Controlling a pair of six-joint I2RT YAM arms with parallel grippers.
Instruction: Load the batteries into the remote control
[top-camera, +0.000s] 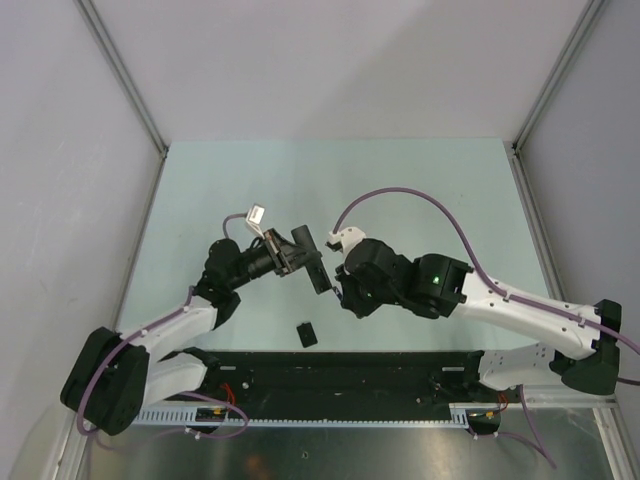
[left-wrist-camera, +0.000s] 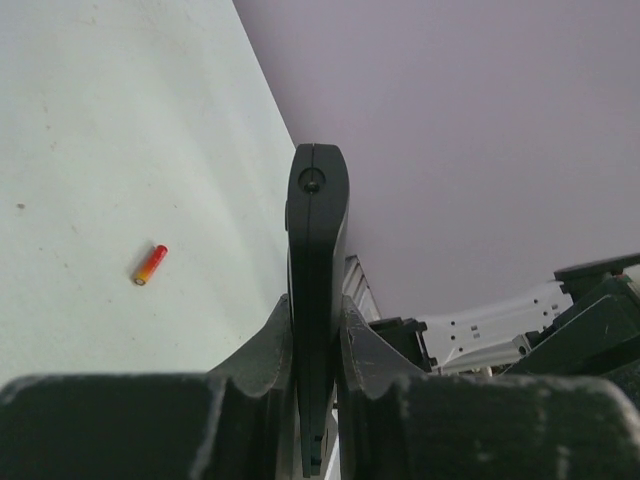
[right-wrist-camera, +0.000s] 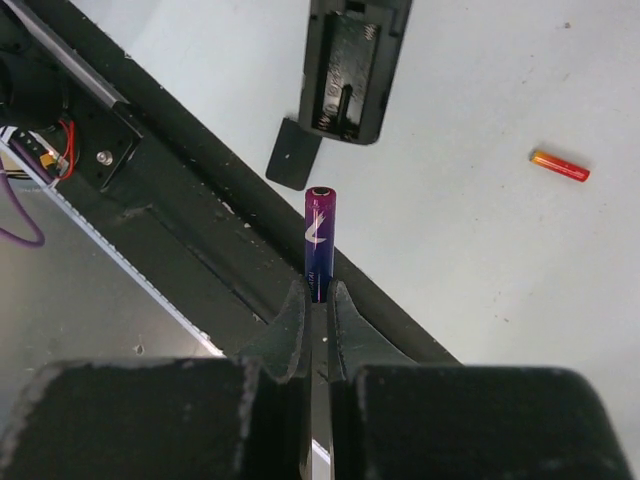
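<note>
We count two batteries: one purple battery (right-wrist-camera: 319, 240) near the remote control (right-wrist-camera: 350, 70), one red-orange battery (right-wrist-camera: 560, 166) farther from it. We see one remote control and one black cover piece (right-wrist-camera: 293, 154) beside it.

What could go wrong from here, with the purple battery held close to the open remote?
1. The right claw pinches the purple battery only at one end, so it may tilt or slip when pressed into the remote control.
2. The left claw holds the remote with much of it sticking out; a push could turn it.
3. The red-orange battery lies loose and could roll if bumped.
</note>
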